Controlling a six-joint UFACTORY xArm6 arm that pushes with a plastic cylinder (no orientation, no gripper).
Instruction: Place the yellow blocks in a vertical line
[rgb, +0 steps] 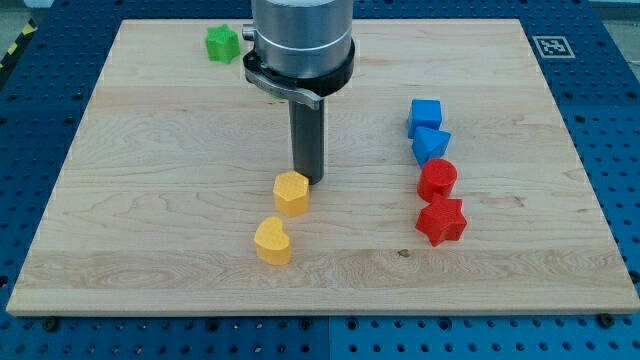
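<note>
A yellow hexagon block (291, 192) lies near the board's middle. A yellow heart block (272, 241) lies just below it and slightly to the view's left, a small gap between them. My tip (308, 179) is on the board right at the hexagon's upper right edge, touching or nearly touching it. The rod rises from there to the arm's grey body at the view's top.
A green block (222, 43) lies at the top left. On the right, a blue cube (425, 115), a blue block (431, 146), a red round block (437, 180) and a red star block (441, 221) form a column. The wooden board (150, 200) rests on a blue perforated table.
</note>
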